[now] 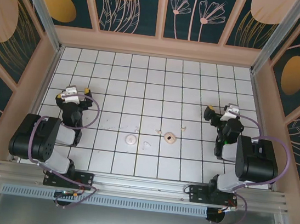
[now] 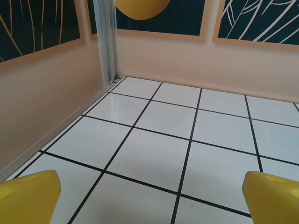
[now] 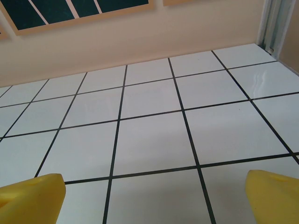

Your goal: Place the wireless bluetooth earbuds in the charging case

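The charging case (image 1: pixel 169 138), a small pale pink round shell with a dark spot, lies open-side up on the white tiled floor (image 1: pixel 142 83) near the middle. One tiny cream earbud (image 1: pixel 183 129) lies just right of it and behind it, another earbud (image 1: pixel 158 131) just to its left. My left gripper (image 1: pixel 74 92) rests far to the left, open and empty; in the left wrist view the left gripper (image 2: pixel 152 200) has yellow fingertips (image 2: pixel 28 196) wide apart over bare tiles. My right gripper (image 1: pixel 222 109) sits to the case's right, open; the right gripper (image 3: pixel 152 200) holds nothing.
A flat white round disc (image 1: pixel 130 139) lies left of the case, with a small pale bit (image 1: pixel 146 144) beside it. Beige walls (image 1: pixel 158 47) with metal corner posts (image 2: pixel 106 42) enclose the floor. An aluminium rail (image 1: pixel 140 187) runs along the near edge.
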